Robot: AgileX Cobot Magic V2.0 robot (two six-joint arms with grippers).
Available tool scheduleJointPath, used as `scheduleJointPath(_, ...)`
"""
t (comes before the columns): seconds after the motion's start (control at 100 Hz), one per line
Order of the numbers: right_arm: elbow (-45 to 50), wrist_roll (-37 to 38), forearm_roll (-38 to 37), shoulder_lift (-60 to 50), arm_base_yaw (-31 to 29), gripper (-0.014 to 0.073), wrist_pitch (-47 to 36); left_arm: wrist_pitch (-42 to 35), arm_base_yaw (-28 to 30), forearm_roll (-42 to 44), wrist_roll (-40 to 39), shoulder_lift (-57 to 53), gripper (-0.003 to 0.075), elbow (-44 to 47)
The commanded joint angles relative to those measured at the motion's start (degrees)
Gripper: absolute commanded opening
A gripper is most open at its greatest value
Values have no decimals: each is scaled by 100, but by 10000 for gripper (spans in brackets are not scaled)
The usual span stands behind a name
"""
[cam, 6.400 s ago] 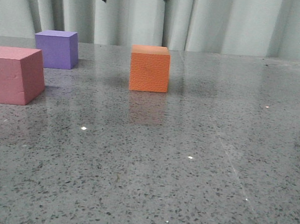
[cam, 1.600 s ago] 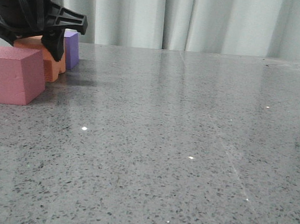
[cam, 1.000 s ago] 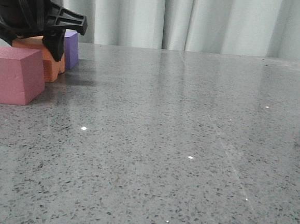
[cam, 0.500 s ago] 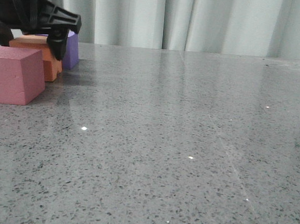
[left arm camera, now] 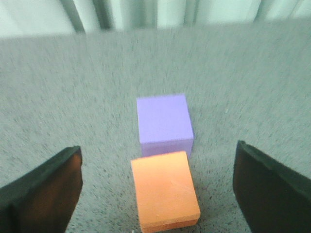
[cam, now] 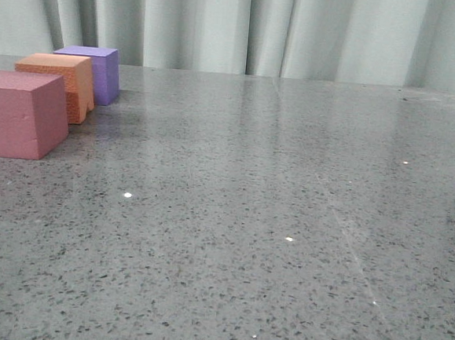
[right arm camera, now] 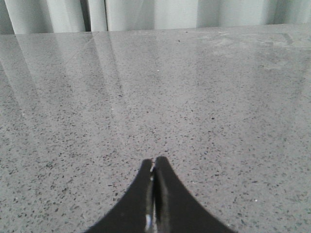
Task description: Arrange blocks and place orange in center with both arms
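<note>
The left gripper hangs above the table with its fingers spread wide, holding nothing. Below the gap sits the orange cube, and the purple cube lies just beyond it at 12 o'clock. The right gripper has its fingertips pressed together, empty, over bare grey speckled table. From the front, the 3 cubes form a row at the left: pink-red cube nearest, orange in the middle, purple farthest.

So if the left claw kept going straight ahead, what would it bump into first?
Probably the orange cube: it lies below the open left claw fingers, with the purple cube just behind it. The claw hangs well above the table.
</note>
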Motion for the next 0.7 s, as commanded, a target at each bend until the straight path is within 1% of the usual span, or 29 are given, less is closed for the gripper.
scheduleJointPath(0.0,-85,2,-3,-135,-39,-60,-473,-171,-36,142,71,-625,597,-19)
scheduleJointPath(0.08,-85,2,-3,-135,-39,-60,-473,-180,-36,192,71,-1070,594,233)
scheduleJointPath(0.17,-85,2,-3,-135,-39,-60,-468,-193,-36,341,71,-1651,563,679)
scheduleJointPath(0.33,-85,2,-3,-135,-39,-60,-468,-193,-36,587,71,-2772,470,1644)
scheduleJointPath(0.43,-85,2,-3,-135,-39,-60,-468,-215,-36,562,53,-3419,412,2235)
scheduleJointPath(0.5,-85,2,-3,-135,-39,-60,-468,-217,-36,523,5,-3904,354,2617)
scheduleJointPath(0.57,-85,2,-3,-135,-39,-60,-468,-217,-36,516,-54,-4361,277,2960)
scheduleJointPath(0.58,-85,2,-3,-135,-39,-60,-468,-217,-36,516,-83,-4446,249,3022)
scheduleJointPath(0.59,-85,2,-3,-135,-39,-60,-468,-217,-36,516,-79,-4488,249,3052)
scheduleJointPath(0.61,-85,2,-3,-135,-39,-60,-468,-217,-36,516,-96,-4652,210,3139)
scheduleJointPath(0.64,-85,2,-3,-135,-39,-60,-468,-217,-36,516,-96,-4769,180,3245)
scheduleJointPath(0.69,-85,2,-3,-135,-39,-60,-468,-217,-36,516,-96,-5023,96,3415)
